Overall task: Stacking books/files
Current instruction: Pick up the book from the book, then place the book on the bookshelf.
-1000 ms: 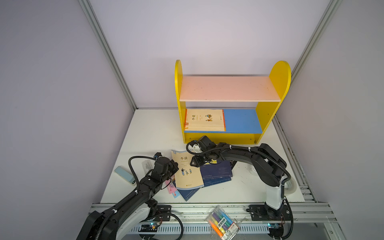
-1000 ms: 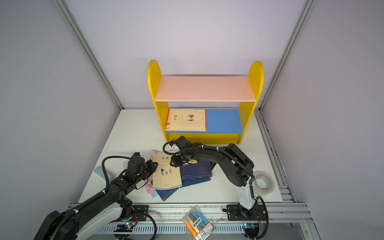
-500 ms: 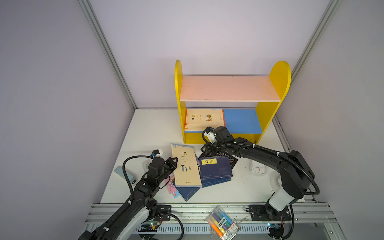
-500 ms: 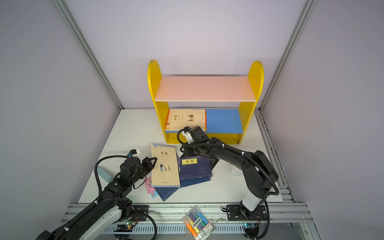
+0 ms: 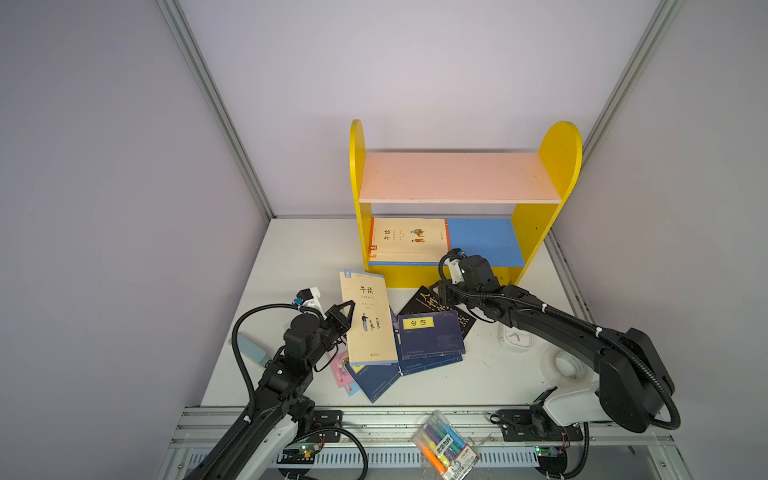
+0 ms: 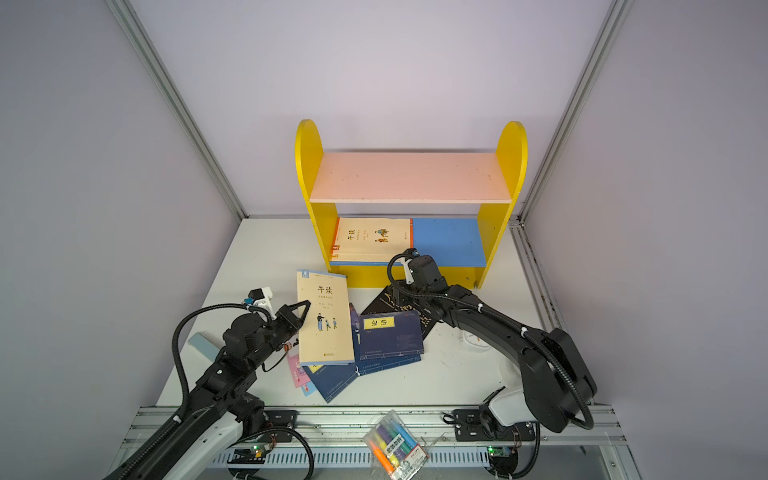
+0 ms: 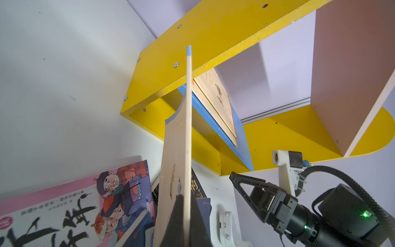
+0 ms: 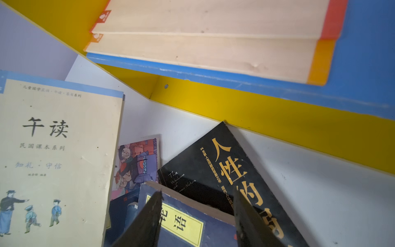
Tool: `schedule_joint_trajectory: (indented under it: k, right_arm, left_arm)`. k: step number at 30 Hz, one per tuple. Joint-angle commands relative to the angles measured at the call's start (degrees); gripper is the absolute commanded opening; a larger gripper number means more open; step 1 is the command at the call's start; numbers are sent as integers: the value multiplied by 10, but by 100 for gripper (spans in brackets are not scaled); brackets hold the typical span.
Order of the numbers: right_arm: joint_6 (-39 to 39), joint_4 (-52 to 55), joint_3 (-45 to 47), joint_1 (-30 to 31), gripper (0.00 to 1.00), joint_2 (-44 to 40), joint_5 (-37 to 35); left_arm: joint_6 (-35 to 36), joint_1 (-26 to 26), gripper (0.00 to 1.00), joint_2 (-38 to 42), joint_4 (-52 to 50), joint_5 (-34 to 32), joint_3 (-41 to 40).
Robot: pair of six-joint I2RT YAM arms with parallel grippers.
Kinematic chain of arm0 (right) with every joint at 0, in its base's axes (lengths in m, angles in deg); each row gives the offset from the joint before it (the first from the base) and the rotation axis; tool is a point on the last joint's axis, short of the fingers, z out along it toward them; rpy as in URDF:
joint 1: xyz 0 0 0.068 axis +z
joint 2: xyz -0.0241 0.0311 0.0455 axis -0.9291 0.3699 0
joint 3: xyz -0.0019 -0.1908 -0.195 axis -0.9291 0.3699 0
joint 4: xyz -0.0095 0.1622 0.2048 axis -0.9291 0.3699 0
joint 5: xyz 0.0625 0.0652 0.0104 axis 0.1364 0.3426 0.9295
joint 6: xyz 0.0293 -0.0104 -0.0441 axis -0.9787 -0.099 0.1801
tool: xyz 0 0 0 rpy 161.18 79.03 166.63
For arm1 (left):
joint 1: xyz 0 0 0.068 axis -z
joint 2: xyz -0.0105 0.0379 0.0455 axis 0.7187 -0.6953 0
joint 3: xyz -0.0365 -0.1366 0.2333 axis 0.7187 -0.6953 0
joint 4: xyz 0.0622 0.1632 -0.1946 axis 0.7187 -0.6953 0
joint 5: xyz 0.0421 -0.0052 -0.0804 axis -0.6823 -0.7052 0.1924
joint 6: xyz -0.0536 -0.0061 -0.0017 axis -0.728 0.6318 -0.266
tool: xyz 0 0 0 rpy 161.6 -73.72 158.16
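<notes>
Cream books [image 5: 409, 245]: two are laid flat on the blue lower shelf [image 5: 482, 243], upper centre of frame. Third cream book [image 5: 368, 322] is clamped edge-on by the left jaws, raised over the pile at centre frame. Right jaws are parted above the top navy book [image 5: 430, 336], nothing held. Other navy books [image 5: 376, 384], black book [image 5: 424, 301] and pink book [image 5: 338, 370] are left loose on the bench [image 5: 299, 257]. Pile count is obscured by overlap.

The blue shelf [image 5: 482, 243] lay bare on its right half, while two cream books [image 5: 409, 241] filled its left and the pink board [image 5: 457, 176] roofed it.
</notes>
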State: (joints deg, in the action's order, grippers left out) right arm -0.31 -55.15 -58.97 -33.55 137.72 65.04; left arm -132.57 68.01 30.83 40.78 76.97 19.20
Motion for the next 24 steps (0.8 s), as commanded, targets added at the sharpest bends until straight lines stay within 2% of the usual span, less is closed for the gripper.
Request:
schedule_joint_trajectory:
  k: [1,4,12,18,24]
  right_arm:
    - [-26,-19,12,0,57,-15,10]
    - [-49,-37,34,0,61,-36,22]
    - [-149,-109,60,15,62,-62,90]
    - [-196,-152,34,61,65,-20,144]
    - [-239,-206,5,81,66,47,230]
  left_arm:
    - [1,2,0,13,28,-28,12]
    - [-12,6,0,39,30,-86,8]
    - [-30,23,0,63,18,-280,26]
    - [-67,33,0,-14,59,-393,42]
    - [-90,45,0,-99,141,-454,56]
